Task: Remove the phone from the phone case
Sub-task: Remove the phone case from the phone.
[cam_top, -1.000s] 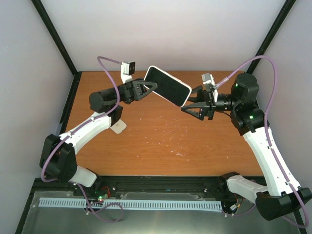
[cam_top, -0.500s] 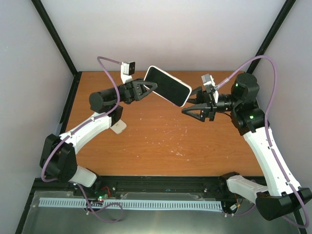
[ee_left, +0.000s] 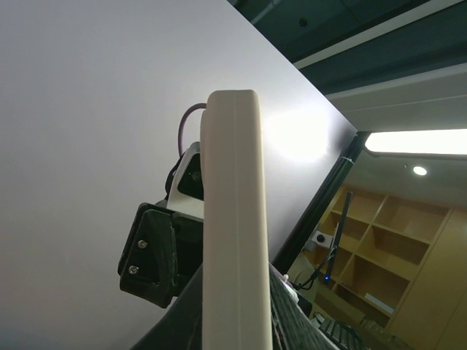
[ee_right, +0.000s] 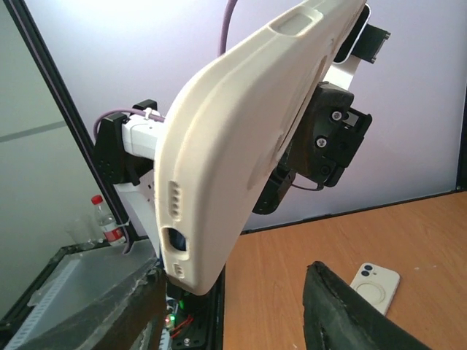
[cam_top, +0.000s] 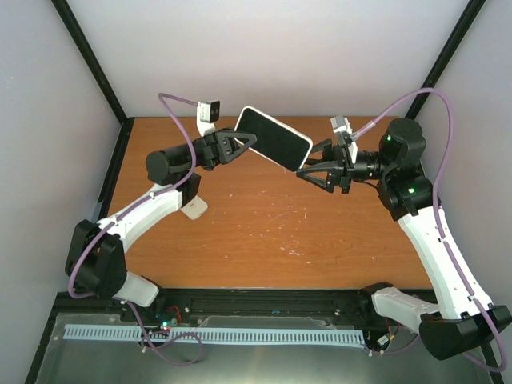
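The phone [cam_top: 272, 140], black screen up, sits in a cream phone case [ee_right: 233, 146] and hangs tilted in the air over the back of the table. My left gripper [cam_top: 246, 143] is shut on its left end; in the left wrist view the case's edge [ee_left: 233, 219] rises between the jaws of the left gripper [ee_left: 233, 324]. My right gripper [cam_top: 307, 169] is open at the phone's lower right end. In the right wrist view the case's bottom end with its port hole [ee_right: 177, 243] lies between the spread fingers [ee_right: 350, 313], nearer the left one.
A second white case-like piece [cam_top: 192, 206] lies flat on the wooden table [cam_top: 272, 232] under the left arm, also in the right wrist view [ee_right: 374, 286]. Black frame posts [cam_top: 92, 60] and grey walls close the back and sides.
My right gripper has stayed at the phone's lower end, and its jaws have narrowed a little. The left gripper and the phone have shifted only slightly.
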`<act>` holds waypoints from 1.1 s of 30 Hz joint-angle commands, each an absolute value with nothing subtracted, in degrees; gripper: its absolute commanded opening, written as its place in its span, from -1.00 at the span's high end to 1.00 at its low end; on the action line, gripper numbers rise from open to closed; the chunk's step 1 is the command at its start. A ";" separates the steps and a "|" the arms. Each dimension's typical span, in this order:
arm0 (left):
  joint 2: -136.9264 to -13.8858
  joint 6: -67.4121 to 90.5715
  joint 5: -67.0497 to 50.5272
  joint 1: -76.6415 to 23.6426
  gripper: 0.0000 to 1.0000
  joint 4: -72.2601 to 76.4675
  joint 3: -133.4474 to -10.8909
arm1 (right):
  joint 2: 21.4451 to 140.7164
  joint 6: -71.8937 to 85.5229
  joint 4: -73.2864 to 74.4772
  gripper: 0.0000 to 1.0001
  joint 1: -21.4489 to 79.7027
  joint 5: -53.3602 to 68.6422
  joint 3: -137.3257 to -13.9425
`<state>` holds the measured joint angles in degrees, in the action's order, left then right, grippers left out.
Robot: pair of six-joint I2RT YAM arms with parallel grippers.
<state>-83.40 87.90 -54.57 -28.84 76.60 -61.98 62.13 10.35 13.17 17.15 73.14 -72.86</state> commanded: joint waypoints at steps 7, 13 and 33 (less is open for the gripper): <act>-86.64 100.29 -52.46 -29.09 0.99 91.92 -64.15 | 62.59 3.74 17.98 0.17 17.57 65.72 -73.61; -86.19 100.06 -53.81 -29.25 0.99 90.68 -65.30 | 63.69 5.86 16.99 0.27 16.96 62.01 -73.42; -81.03 88.12 -57.02 -31.11 0.99 76.98 -64.36 | 66.33 16.05 17.08 0.13 8.93 57.48 -77.01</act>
<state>-83.46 93.23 -57.74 -31.33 78.81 -62.96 70.24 18.17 16.08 8.97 56.38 -76.60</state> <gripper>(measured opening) 0.118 0.403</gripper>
